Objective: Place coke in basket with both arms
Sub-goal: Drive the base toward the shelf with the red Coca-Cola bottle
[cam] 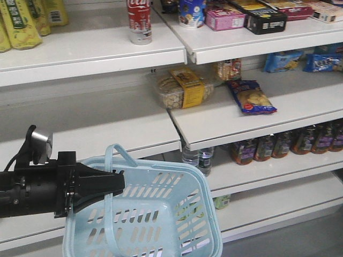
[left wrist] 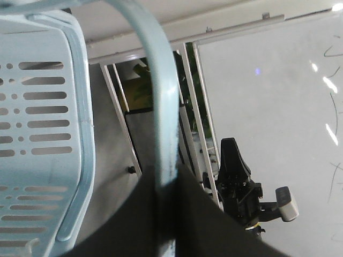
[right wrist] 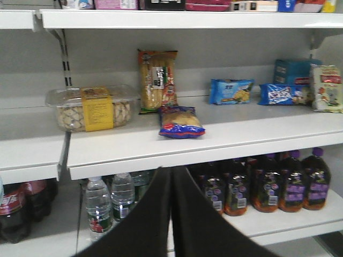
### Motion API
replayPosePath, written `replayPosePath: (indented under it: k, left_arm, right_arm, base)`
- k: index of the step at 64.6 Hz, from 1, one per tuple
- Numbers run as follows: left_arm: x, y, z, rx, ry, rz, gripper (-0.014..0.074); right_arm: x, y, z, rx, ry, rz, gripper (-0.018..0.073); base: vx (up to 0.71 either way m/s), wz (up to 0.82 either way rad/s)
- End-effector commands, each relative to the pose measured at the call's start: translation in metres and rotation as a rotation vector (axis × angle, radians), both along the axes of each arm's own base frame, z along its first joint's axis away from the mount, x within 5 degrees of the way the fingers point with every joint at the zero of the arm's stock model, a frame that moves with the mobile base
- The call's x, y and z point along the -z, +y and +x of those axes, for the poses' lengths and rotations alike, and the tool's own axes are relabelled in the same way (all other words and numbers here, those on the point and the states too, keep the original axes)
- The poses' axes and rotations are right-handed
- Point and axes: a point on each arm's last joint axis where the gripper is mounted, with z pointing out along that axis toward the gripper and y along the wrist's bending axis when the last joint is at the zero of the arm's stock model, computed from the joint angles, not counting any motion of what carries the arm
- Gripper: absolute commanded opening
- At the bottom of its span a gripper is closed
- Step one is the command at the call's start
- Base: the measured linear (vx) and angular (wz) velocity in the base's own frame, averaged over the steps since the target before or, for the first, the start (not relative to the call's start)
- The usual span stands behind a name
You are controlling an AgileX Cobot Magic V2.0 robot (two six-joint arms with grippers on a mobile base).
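Reading the coke (cam: 139,21): white Coca-Cola script, upright on the top shelf (cam: 80,56), which only your front view shows. Your left gripper (cam: 120,184) pinches the basket (cam: 144,225) handle; right gripper (right wrist: 171,209) pressed together, empty.

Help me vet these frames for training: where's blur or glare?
Front view: evenly lit, soft, coke can cropped at top. Left wrist view: basket handle close and blurred, glare streaks on the white panel. Right wrist view: right hand dark, out of focus.

Front view facing white flat shelves (cam: 96,53), above a light blue slotted plastic basket (cam: 144,214) — left wrist close against it, right wrist facing those shelves.
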Motion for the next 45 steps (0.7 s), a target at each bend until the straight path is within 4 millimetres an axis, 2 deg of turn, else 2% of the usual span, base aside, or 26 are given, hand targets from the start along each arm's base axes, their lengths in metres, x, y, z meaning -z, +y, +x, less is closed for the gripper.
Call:
replayPosePath:
  k: [1,25,45]
  left_arm:
    - [-0.0227,-0.0016,0.0004,-0.012,-0.048,-0.138,-0.0006]
    - [-0.0227,-0.0016,0.0004,-0.012,-0.048,-0.138,-0.0006]
    - [-0.0227,-0.0016,0.0004,-0.012,-0.048,-0.138,-0.0006]
  right_arm:
    - [-0.0052,0.0001,-0.0006,0.000,-0.083,-0.007,-0.0010]
    - [-0.0052,0.0001,-0.0006,0.000,-0.083,-0.007,-0.0010]
    - [-0.0052,0.0001,-0.0006,0.000,-0.083,-0.007,-0.0010]
  base:
    - [0.10,0.45]
    - [0.09,0.42]
    - [0.06,0.25]
